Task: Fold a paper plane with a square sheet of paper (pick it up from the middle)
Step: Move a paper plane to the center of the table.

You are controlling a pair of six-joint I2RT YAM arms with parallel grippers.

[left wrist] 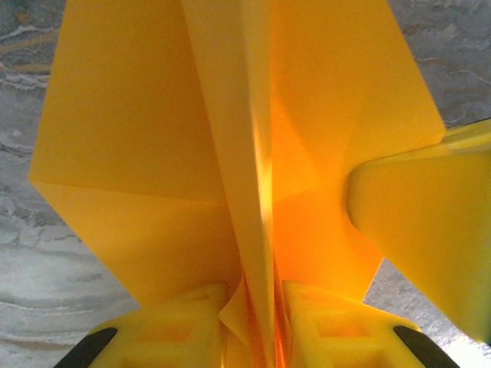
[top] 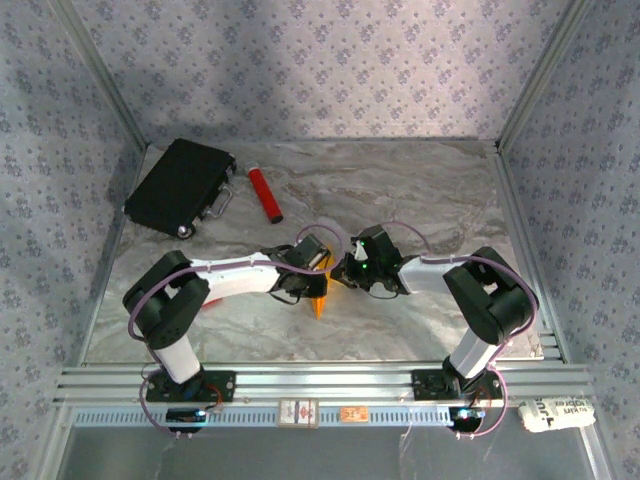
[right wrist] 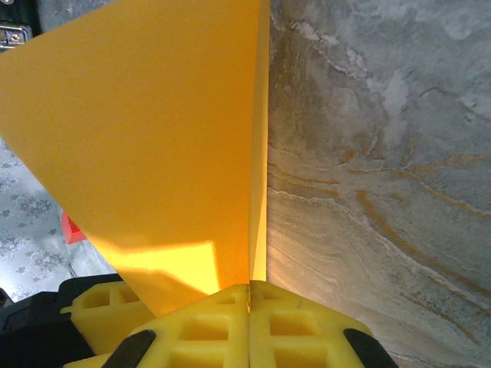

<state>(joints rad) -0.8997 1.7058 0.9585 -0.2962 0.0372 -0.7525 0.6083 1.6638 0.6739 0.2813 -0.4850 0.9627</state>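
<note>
Centrally on the grey marbled tabletop (top: 420, 190), well clear of the flat black case (top: 180, 187), sits the creased orange-yellow paper sheet (top: 320, 303). The right gripper (right wrist: 250, 291) is clenched on its fold. The left gripper (left wrist: 253, 322) straddles the centre crease, but whether it pinches is unclear.

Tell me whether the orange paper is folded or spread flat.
Folded. The paper shows diagonal creases and a raised centre fold; the right gripper is shut on its doubled edge.

Light: bright, even, from above | Shadows: soft, faint on table (top: 400, 190) toward 6 o'clock | Glow: paper (left wrist: 265, 192) lit through at 6 o'clock, wrist views | Blur: close paper soft; top view sharp
</note>
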